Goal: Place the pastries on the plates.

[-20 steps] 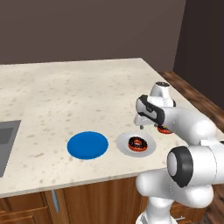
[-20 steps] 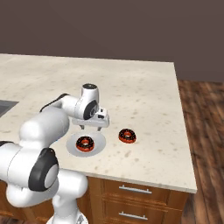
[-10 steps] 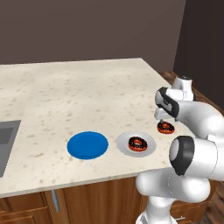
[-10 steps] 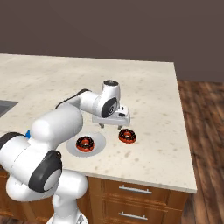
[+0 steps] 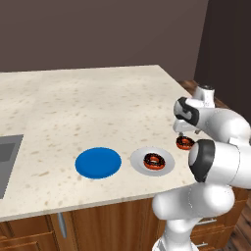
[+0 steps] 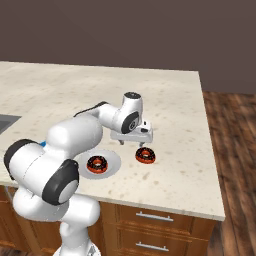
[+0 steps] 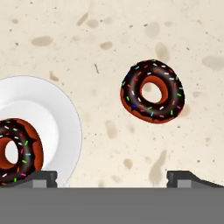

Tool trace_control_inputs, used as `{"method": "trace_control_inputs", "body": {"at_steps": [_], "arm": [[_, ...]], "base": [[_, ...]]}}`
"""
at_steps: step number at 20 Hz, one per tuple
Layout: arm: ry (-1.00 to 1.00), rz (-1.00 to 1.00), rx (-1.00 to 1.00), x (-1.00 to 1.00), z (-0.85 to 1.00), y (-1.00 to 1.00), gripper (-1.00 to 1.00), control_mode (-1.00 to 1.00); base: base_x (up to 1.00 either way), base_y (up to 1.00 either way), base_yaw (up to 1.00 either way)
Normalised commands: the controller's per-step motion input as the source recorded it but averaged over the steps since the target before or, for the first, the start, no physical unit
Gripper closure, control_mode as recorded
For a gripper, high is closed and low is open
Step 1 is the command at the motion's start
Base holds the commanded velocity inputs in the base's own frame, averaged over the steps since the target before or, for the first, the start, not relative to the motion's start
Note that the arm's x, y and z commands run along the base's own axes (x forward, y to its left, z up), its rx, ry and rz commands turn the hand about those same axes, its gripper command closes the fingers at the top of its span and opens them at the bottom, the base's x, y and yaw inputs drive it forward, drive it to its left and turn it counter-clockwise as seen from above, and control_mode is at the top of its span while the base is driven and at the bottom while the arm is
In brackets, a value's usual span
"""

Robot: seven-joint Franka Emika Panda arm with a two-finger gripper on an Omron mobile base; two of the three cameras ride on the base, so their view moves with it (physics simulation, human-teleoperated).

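Note:
One pastry (image 5: 154, 160) (image 6: 97, 164) (image 7: 15, 151) lies on the light grey-white plate (image 5: 166, 164) (image 6: 114, 162) (image 7: 52, 118) near the counter's front edge. The other pastry (image 5: 185, 142) (image 6: 145, 155) (image 7: 152, 90) rests on the bare counter just right of that plate. The blue plate (image 5: 98, 163) lies left of the white one with nothing on it. My gripper (image 5: 185, 131) (image 6: 131, 143) (image 7: 113, 178) hovers open and holds nothing. It hangs well above the counter, short of the loose pastry and to its left, beside the white plate.
The speckled beige counter (image 5: 88, 108) ends in a right edge (image 6: 210, 145) close past the loose pastry, with wooden floor (image 6: 235, 150) beyond. A sink corner (image 5: 7, 157) shows at the far left. Drawers (image 6: 150, 225) sit under the front edge.
My gripper has swung right, from over the white plate to above the gap between that plate and the loose pastry, staying open. Both pastries and both plates have kept their places.

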Motion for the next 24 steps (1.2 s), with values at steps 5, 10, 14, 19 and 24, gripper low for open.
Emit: {"method": "trace_control_inputs", "body": {"at_steps": [5, 10, 14, 19, 24], "arm": [[0.00, 0.00, 0.00, 0.44, -0.21, 0.00, -1.00, -1.00], [0.00, 0.00, 0.00, 0.48, -0.12, 0.00, -1.00, -1.00], [0.00, 0.00, 0.00, 0.33, -0.08, 0.00, -1.00, -1.00], [0.00, 0.00, 0.00, 0.35, -0.36, -0.02, -1.00, -1.00], [0.00, 0.00, 0.00, 0.49, -0.70, -0.07, -1.00, -1.00]], "base": [[0.00, 0.00, 0.00], [0.00, 0.00, 0.00], [0.00, 0.00, 0.00], [0.00, 0.00, 0.00], [0.00, 0.00, 0.00]]}}
